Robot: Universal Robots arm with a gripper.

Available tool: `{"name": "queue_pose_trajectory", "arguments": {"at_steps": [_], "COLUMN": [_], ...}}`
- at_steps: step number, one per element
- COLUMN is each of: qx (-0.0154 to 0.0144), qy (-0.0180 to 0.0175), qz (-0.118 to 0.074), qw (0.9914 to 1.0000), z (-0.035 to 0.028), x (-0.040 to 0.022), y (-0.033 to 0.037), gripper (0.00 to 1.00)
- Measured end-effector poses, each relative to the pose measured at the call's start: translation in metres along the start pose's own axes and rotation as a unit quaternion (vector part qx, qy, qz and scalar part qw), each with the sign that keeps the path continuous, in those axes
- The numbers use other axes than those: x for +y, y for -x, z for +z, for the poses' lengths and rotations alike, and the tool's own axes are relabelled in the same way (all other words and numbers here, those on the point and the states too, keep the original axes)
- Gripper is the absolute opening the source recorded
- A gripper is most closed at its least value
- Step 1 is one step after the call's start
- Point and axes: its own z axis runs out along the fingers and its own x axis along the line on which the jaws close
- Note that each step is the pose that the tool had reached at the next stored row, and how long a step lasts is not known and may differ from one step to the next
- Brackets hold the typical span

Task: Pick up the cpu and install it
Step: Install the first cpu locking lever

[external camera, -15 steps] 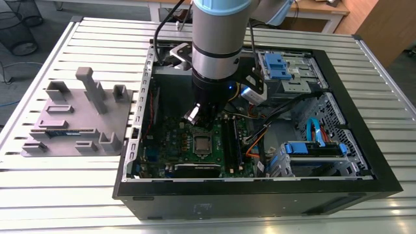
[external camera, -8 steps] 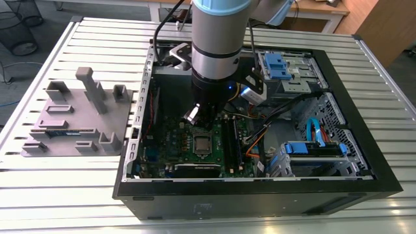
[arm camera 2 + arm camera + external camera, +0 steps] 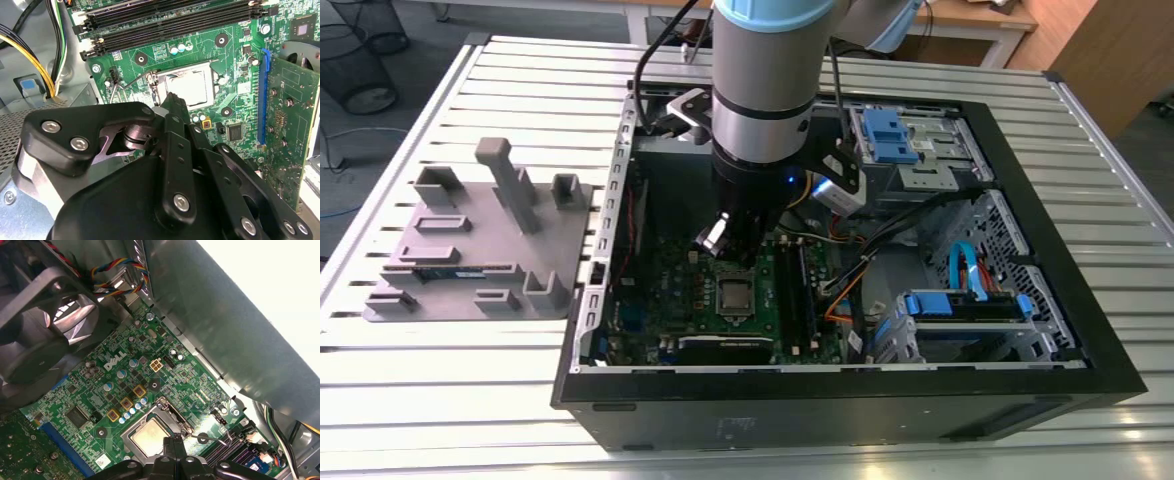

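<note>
The cpu (image 3: 192, 86) lies flat in the motherboard socket, its silver top showing in both wrist views (image 3: 148, 435) and in the exterior view (image 3: 736, 295). My gripper (image 3: 173, 99) hangs inside the open computer case just above the socket's edge, and its fingers are pressed together with nothing between them. In the first wrist view the gripper (image 3: 175, 441) ends right beside the socket's metal frame (image 3: 172, 416). The thin wire lever (image 3: 131, 82) of the socket sticks out to one side, close to the fingertips. In the exterior view the gripper (image 3: 736, 262) is directly over the board.
The case walls (image 3: 1067, 260) surround the arm closely. Memory slots (image 3: 170, 20), a fan (image 3: 35, 340), cable bundles (image 3: 854, 270) and a green expansion card (image 3: 295, 100) lie around the socket. A grey fixture plate (image 3: 467, 250) holding a memory stick (image 3: 454, 272) sits at the exterior view's left.
</note>
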Motion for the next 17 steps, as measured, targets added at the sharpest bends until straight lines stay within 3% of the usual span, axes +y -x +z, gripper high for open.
{"name": "queue_pose_trajectory", "arguments": {"at_steps": [5, 17], "qx": [0.0000, -0.0001], "qy": [0.0000, 0.0000], "qz": [0.000, 0.000], "qw": [1.00000, 1.00000], "z": [-0.0010, -0.0129], "x": [0.0000, -0.0003], "y": [-0.0001, -0.0001], "gripper": [0.11, 0.11]}}
